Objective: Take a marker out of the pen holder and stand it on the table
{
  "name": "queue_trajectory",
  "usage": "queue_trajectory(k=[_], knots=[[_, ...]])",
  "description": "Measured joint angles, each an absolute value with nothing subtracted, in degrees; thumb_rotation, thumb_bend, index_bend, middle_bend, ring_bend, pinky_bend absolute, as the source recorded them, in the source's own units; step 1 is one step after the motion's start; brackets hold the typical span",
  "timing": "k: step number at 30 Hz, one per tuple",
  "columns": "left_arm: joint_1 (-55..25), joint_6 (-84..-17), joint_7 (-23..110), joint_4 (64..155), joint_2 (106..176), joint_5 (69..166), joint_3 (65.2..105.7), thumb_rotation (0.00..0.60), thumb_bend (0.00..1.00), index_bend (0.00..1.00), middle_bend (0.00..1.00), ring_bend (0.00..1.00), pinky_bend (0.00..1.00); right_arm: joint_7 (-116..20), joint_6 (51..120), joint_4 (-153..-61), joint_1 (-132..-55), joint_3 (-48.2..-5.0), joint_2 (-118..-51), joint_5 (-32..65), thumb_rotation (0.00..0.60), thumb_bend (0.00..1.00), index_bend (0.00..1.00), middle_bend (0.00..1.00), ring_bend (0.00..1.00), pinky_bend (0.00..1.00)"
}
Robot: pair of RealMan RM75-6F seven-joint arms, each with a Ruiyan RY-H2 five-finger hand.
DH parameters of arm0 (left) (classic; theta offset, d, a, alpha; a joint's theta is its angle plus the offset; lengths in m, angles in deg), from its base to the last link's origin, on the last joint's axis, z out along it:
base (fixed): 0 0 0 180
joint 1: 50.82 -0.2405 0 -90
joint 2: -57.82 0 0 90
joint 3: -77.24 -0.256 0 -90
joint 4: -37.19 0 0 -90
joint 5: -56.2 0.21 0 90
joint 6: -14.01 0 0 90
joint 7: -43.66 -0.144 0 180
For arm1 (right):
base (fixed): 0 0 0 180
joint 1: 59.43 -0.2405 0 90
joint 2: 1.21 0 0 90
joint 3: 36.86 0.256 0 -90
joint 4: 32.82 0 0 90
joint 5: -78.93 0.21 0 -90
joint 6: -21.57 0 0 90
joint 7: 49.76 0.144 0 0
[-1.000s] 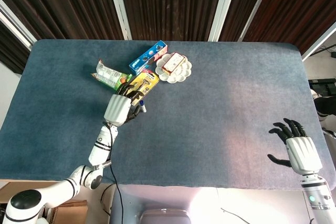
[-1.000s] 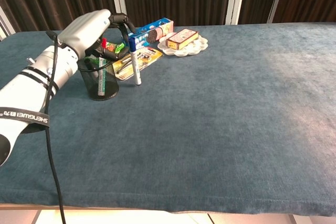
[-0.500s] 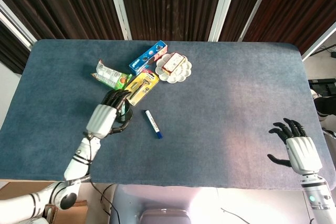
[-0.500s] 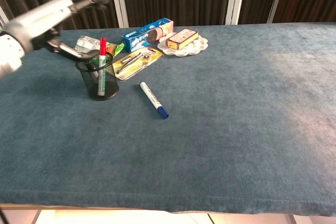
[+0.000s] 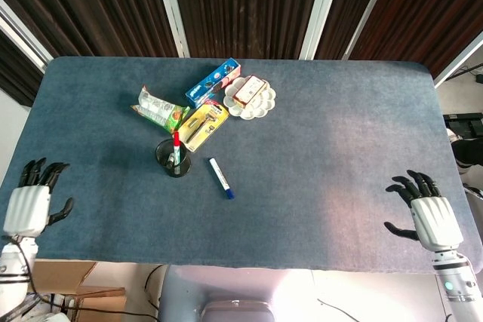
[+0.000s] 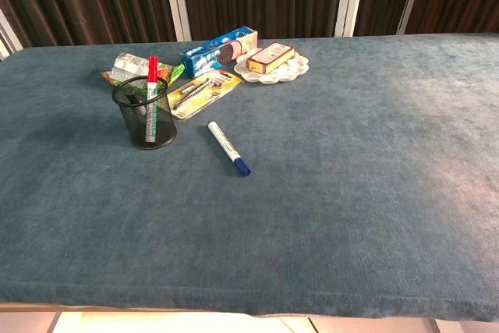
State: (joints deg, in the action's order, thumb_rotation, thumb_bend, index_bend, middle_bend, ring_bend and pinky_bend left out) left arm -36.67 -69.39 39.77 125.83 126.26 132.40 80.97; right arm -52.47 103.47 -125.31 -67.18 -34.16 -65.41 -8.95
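A black mesh pen holder [image 5: 173, 158] [image 6: 146, 113] stands left of centre with a red-capped marker [image 5: 176, 147] [image 6: 152, 91] upright in it. A white marker with a blue cap [image 5: 221, 178] [image 6: 228, 147] lies flat on the blue cloth just right of the holder. My left hand [image 5: 32, 203] hangs open off the table's near left edge, far from both markers. My right hand [image 5: 426, 213] rests open at the near right edge, holding nothing. Neither hand shows in the chest view.
Behind the holder lie a green snack packet [image 5: 158, 108] [image 6: 134, 67], a yellow tool pack [image 5: 202, 125] [image 6: 200, 90], a blue biscuit box [image 5: 212, 82] [image 6: 219, 50] and a white plate [image 5: 264, 104] [image 6: 290, 71] carrying a small box.
My left hand let go of the blue-capped marker, which fell flat on the cloth. The hand then drew back from the holder to the near left edge.
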Motion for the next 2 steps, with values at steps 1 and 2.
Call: queue_trajectory(k=[1, 2], knots=[[-38.6, -71.1, 40.6, 125.3, 126.1, 132.7, 80.1, 0.600, 0.33, 0.21, 0.18, 0.05, 0.03, -52.5, 103.5, -125.3, -67.2, -34.2, -65.4, -9.0, 0.600, 0.21, 0.46, 0.34, 0.15, 0.23], [-40.1, -72.4, 41.2, 124.9, 126.1, 133.0, 79.5, 0.600, 0.33, 0.21, 0.18, 0.05, 0.03, -52.6, 103.4, -125.3, -67.2, -34.2, -65.4, -9.0, 0.600, 0.21, 0.46, 0.34, 0.15, 0.23]])
